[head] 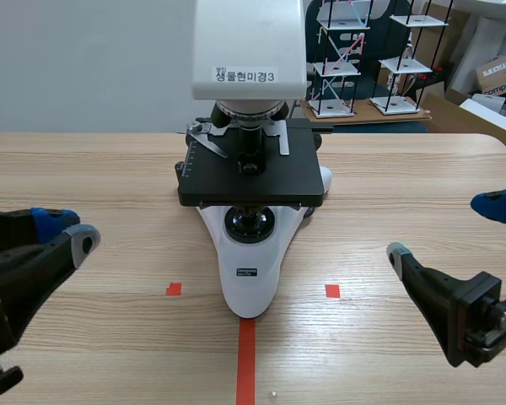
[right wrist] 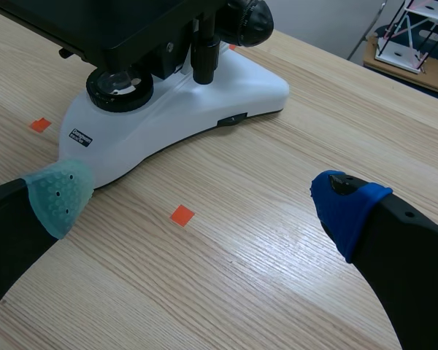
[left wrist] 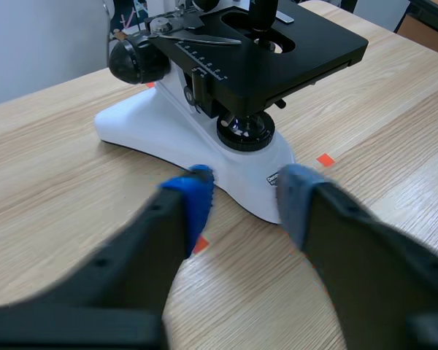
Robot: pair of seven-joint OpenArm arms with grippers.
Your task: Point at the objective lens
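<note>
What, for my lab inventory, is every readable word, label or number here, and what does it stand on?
"생물현미경3": white label on the microscope head.
"compu", cut off at the edge: cardboard box behind the table.
Black badge on the microscope base: too small to read.
Stage scale: tick marks only, no legible numbers.

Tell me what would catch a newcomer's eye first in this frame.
A tall white-and-black microscope stands mid-table, with a Korean-lettered label on its head. The left gripper and right gripper rest low at either side, both open and apart from it.
</note>
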